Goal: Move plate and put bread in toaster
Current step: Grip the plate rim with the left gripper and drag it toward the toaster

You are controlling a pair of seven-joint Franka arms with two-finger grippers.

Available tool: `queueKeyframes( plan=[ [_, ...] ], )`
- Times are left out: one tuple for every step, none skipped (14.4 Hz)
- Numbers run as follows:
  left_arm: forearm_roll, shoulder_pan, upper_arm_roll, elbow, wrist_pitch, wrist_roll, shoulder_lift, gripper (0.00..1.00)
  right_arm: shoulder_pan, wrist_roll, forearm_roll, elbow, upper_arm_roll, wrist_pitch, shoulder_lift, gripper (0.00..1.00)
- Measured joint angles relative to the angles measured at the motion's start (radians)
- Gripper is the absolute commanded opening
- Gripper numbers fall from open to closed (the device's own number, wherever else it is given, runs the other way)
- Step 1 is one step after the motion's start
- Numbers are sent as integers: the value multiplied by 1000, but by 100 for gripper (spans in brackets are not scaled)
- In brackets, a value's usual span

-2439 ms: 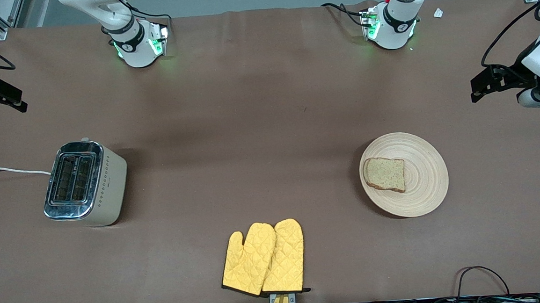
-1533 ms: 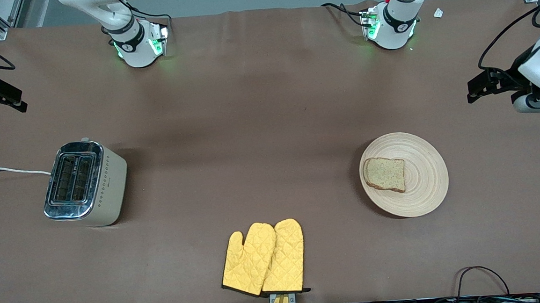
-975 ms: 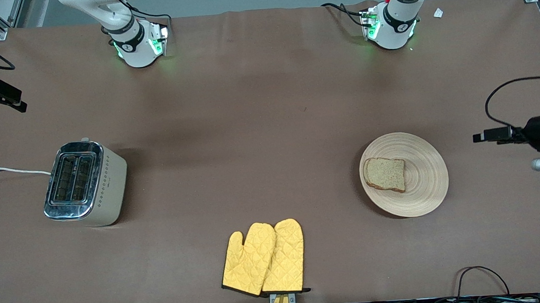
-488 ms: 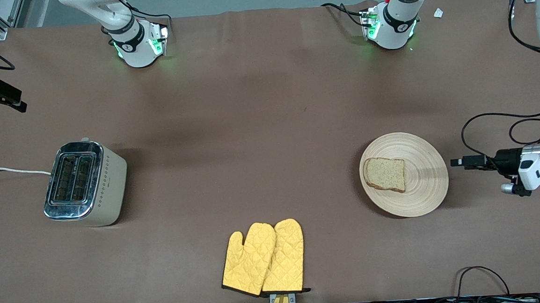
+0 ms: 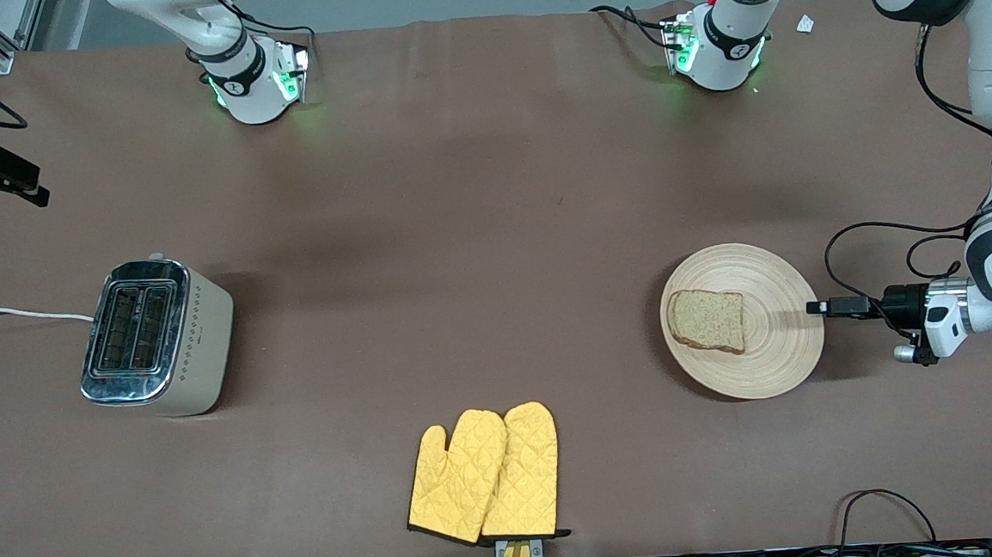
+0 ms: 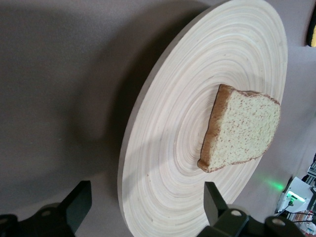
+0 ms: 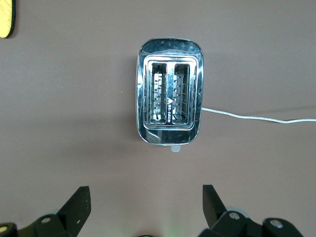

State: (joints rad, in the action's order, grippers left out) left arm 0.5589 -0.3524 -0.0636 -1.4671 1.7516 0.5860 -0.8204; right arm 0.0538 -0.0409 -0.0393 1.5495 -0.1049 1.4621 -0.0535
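The pale wooden plate point(image 5: 780, 339) lies toward the left arm's end of the table with the brown bread slice point(image 5: 707, 320) on it. My left gripper point(image 5: 816, 308) is low at the plate's rim on the side toward the left arm's end. It is open, with one finger on either side of the rim of the plate point(image 6: 173, 148) and the bread point(image 6: 244, 131) ahead of them. The cream and chrome toaster point(image 5: 155, 335) stands toward the right arm's end. My right gripper point(image 5: 25, 182) waits high, open and empty, looking down on the toaster point(image 7: 169, 111).
A pair of yellow oven mitts point(image 5: 484, 473) lies near the table's front edge, between toaster and plate. The toaster's white cord point(image 5: 16, 314) runs off the right arm's end of the table. Cables hang at the front edge point(image 5: 889, 504).
My left arm has swung down from high over the table's end to the plate's rim, its gripper now level with the plate. Plate, bread, toaster and right arm have not moved.
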Motion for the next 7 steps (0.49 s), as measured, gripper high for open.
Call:
queueKeyframes(
  plan=[
    [1, 0, 0, 0, 1, 0, -3, 89, 0, 0, 0, 0, 0, 0, 0, 100],
    [5, 0, 0, 0, 3, 0, -5, 78, 0, 0, 0, 0, 0, 0, 0, 100],
    [10, 0, 0, 0, 4, 1, -8, 69, 0, 0, 0, 0, 0, 0, 0, 100],
    [16, 0, 0, 0, 6, 5, -12, 61, 0, 0, 0, 0, 0, 0, 0, 100],
    [18, 0, 0, 0, 10, 12, -15, 53, 0, 0, 0, 0, -1, 0, 0, 100],
    [19, 0, 0, 0, 16, 22, -18, 45, 0, 0, 0, 0, -1, 0, 0, 100],
    [21, 0, 0, 0, 22, 32, -20, 38, 0, 0, 0, 0, -1, 0, 0, 100]
  ],
)
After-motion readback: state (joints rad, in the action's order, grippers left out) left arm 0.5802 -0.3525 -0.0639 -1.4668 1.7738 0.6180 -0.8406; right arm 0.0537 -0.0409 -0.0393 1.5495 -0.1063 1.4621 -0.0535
